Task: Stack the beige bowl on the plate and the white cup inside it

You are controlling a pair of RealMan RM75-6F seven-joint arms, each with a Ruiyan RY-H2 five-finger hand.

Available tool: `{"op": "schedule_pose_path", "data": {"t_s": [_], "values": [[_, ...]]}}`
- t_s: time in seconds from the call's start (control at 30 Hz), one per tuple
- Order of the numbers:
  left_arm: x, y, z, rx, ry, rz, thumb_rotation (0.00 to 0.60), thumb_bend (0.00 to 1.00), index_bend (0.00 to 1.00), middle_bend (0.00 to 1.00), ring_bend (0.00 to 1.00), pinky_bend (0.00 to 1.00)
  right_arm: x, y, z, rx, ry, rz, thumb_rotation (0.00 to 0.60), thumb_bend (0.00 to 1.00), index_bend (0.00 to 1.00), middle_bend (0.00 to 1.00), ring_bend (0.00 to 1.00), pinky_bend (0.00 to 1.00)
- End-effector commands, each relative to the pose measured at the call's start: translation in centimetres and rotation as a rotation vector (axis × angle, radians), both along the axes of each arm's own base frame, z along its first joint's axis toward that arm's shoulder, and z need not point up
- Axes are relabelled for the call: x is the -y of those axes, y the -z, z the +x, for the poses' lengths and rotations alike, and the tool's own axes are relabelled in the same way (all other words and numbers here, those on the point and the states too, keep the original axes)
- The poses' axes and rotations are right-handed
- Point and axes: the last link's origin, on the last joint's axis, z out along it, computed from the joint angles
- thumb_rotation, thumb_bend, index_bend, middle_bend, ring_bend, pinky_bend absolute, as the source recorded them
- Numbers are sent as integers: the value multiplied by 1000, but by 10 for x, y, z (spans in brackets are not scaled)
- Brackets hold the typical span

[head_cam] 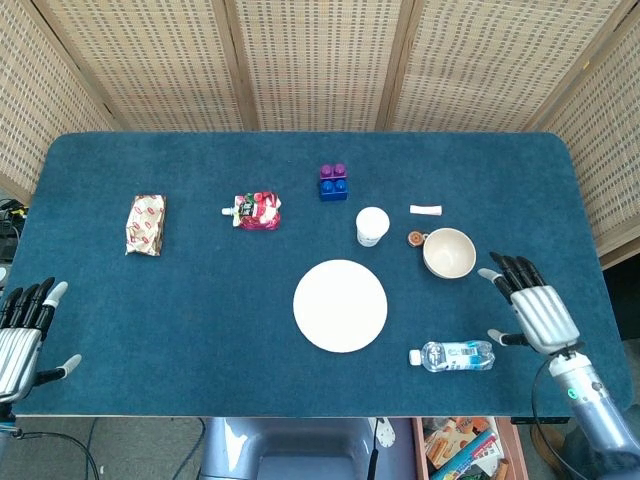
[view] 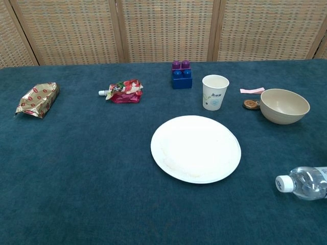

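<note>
Brown disc [head_cam: 415, 238] touches beige bowl [head_cam: 449, 252] left; right side open.

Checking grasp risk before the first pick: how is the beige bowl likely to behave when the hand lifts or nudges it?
The beige bowl looks rigid and thin-walled, so probably light and stiff. Its smooth curved wall may slip from the fingers. It stands upright and wide, so a nudge should slide it on the cloth rather than tip it, possibly against the small brown disc beside it.

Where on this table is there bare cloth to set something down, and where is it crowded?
Bare cloth spans the near left, between the gold snack packet, the round white plate and the left hand. It is crowded around the beige bowl, white paper cup and clear water bottle, beside the right hand.
</note>
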Motion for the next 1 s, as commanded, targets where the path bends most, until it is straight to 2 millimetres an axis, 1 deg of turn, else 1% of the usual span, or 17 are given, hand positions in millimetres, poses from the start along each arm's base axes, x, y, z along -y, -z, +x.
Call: {"op": "schedule_pose_path", "data": {"t_s": [0.03, 0.1, 0.13, 0.33, 0.4, 0.6, 0.7, 0.8, 1.0], "values": [[-2, 0, -1, -4, -6, 6, 600, 0, 0, 0, 0, 0, 38, 12, 11, -74, -13, 26, 600, 0, 189, 0, 0, 0], [-6, 1, -4, -4, -22, 7, 600, 0, 0, 0, 0, 0, 56, 25, 17, -116, -13, 45, 600, 0, 191, 0, 0, 0], [-6, 1, -4, -5, -25, 8, 600, 0, 0, 0, 0, 0, 60, 28, 19, -124, -11, 46, 600, 0, 191, 0, 0, 0], [-10, 2, -5, -5, -39, 1, 600, 0, 0, 0, 0, 0, 76, 53, 28, -198, -3, 77, 600, 8, 191, 0, 0, 0], [-11, 2, -5, -3, -44, -3, 600, 0, 0, 0, 0, 0, 82, 60, 27, -237, 1, 68, 600, 26, 194, 0, 0, 0], [-14, 3, -6, -2, -55, -8, 600, 0, 0, 0, 0, 0, 92, 72, 22, -267, 36, 64, 600, 54, 245, 0, 0, 0], [-16, 3, -7, 0, -62, -8, 600, 0, 0, 0, 0, 0, 98, 76, 19, -278, 55, 62, 600, 115, 306, 0, 0, 0], [-18, 3, -8, 0, -67, -8, 600, 0, 0, 0, 0, 0, 101, 78, 15, -285, 71, 67, 600, 190, 388, 0, 0, 0], [-20, 5, -8, -1, -75, -16, 600, 0, 0, 0, 0, 0, 105, 86, 9, -280, 94, 94, 600, 310, 442, 0, 0, 0]]}}
